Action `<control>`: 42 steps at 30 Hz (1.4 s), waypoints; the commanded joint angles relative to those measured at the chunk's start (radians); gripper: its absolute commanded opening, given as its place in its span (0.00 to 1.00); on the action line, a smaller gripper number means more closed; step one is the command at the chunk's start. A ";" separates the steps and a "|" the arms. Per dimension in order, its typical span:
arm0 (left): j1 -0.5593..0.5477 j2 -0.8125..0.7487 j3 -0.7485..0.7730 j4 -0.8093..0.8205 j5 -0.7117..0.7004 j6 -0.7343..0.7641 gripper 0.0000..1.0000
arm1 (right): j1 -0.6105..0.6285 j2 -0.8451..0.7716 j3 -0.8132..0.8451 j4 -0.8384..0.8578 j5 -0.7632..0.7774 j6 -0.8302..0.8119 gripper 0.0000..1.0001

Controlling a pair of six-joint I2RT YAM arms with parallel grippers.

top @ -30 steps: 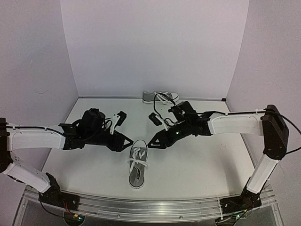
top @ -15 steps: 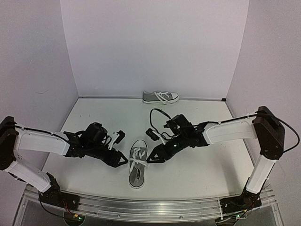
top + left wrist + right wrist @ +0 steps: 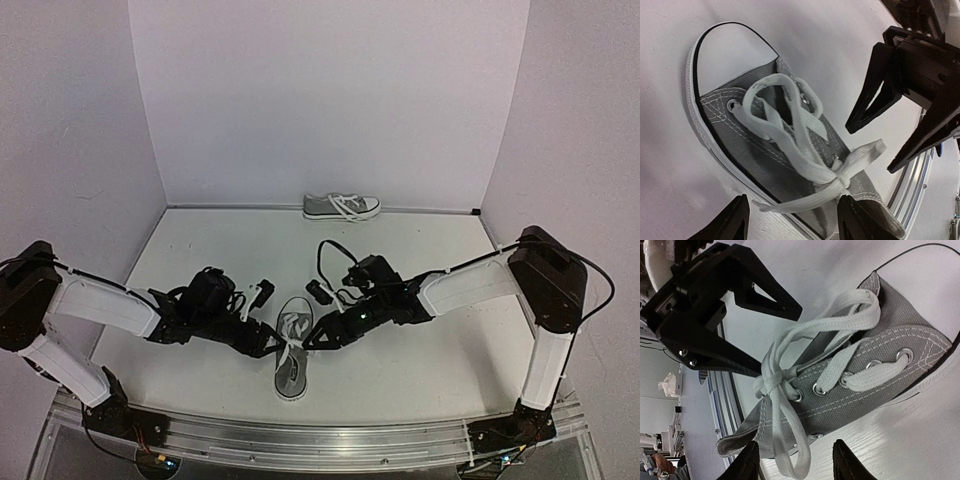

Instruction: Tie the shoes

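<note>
Both left pincer point(image 3: 272, 345) and right pincer point(image 3: 306, 342) gape wide, flanking the near shoe point(image 3: 290, 372).

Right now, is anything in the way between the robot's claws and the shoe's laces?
No, nothing visible is. The left gripper and the right gripper are both open, one on each side of the near shoe. Its white laces lie uncovered between them.

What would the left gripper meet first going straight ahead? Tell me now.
The left gripper, its jaws open, points at the near shoe; the white lace knot seems first in line. The right gripper stands beyond it, though depth is unclear.
</note>
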 commanded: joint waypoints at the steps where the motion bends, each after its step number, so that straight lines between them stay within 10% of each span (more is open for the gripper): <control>1: -0.043 -0.073 0.017 0.045 -0.031 -0.042 0.62 | 0.002 -0.031 -0.009 0.053 -0.003 0.018 0.47; 16: -0.155 0.141 0.176 -0.031 -0.119 -0.075 0.57 | -0.135 -0.187 -0.091 0.041 0.028 0.012 0.46; 26: -0.149 0.149 0.270 -0.113 -0.290 -0.098 0.02 | -0.145 -0.188 -0.094 0.037 0.031 0.005 0.46; 42: 0.292 0.273 0.631 -0.232 -0.131 0.189 0.00 | -0.174 -0.204 -0.078 0.020 0.058 0.008 0.47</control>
